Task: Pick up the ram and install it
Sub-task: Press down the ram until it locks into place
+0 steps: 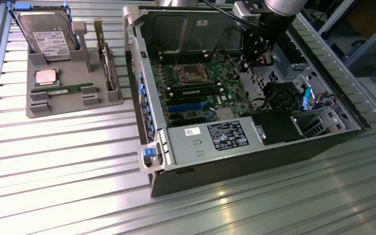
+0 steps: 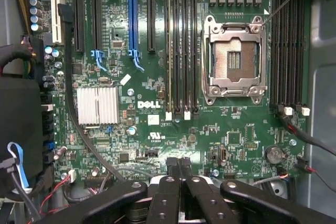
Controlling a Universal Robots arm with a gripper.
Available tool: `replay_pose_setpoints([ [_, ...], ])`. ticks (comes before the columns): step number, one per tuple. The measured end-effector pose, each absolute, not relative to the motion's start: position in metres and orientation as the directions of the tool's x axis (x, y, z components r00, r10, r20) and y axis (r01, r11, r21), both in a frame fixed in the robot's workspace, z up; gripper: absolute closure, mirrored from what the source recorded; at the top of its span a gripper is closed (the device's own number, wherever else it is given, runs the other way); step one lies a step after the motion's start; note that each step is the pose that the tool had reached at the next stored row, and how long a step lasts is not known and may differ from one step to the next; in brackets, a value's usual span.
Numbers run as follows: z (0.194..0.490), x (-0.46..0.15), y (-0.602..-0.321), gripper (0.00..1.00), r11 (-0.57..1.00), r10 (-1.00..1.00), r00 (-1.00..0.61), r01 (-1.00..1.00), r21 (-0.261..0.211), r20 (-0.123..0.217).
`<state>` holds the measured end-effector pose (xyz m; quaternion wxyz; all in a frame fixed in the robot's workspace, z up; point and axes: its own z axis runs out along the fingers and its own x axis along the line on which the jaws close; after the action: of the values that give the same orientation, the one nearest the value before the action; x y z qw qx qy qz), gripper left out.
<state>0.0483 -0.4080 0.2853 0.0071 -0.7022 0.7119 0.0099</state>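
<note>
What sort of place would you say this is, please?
Probably a robotics lab bench for computer assembly: an open desktop case sits on a ribbed metal table, a grey fixture tray beside it holds a hard drive, and a robot arm reaches into the case.

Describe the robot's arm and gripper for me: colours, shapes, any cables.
The arm is a round silver-grey tube, with a pale block and a black cable beside its wrist. The gripper is matte black: flat linked bars with round pivot pins and two narrow straight fingers.
</note>
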Motion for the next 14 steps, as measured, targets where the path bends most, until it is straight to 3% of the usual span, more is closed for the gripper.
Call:
replay_pose_setpoints([
  [14,0.278,0.023,-0.408,0.89,0.014,-1.000,-0.014,-1.000,0.004,-0.024],
])
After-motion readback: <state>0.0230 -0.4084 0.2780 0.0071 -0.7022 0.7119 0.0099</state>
